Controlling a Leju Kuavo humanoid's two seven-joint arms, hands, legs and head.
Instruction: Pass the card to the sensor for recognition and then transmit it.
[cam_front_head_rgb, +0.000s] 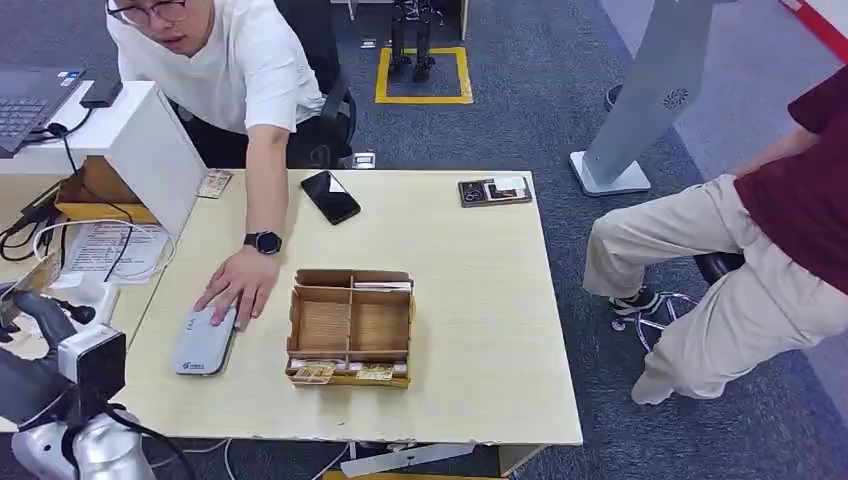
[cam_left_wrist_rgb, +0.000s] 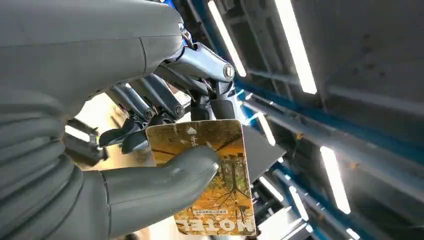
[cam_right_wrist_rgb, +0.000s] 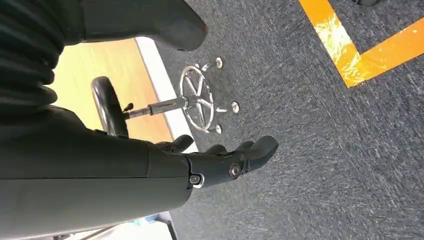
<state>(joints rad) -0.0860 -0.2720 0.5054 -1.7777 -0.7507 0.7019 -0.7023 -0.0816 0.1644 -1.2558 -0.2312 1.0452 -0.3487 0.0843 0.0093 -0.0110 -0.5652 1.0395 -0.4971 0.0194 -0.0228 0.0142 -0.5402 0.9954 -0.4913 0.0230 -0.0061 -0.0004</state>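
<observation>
Your left hand (cam_left_wrist_rgb: 150, 165) grasps the card (cam_left_wrist_rgb: 210, 175), pinched between its thumb and darker fingers (cam_left_wrist_rgb: 150, 102), raised off the table (cam_front_head_rgb: 480, 330) at the near left corner. Ahead of that hand, a person's hand (cam_front_head_rgb: 237, 287) rests on the grey sensor (cam_front_head_rgb: 203, 342). Just to the right of the sensor stands the cardboard tray (cam_front_head_rgb: 350, 325). Your right hand (cam_right_wrist_rgb: 220, 162) hangs released over the carpet, fingers apart, grasping nothing.

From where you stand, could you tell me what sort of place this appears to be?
Probably a robot test lab in an office-like hall: grey carpet marked with yellow floor tape, a laptop on a side desk, and a pale wooden table carrying a card sensor and a cardboard tray.
</observation>
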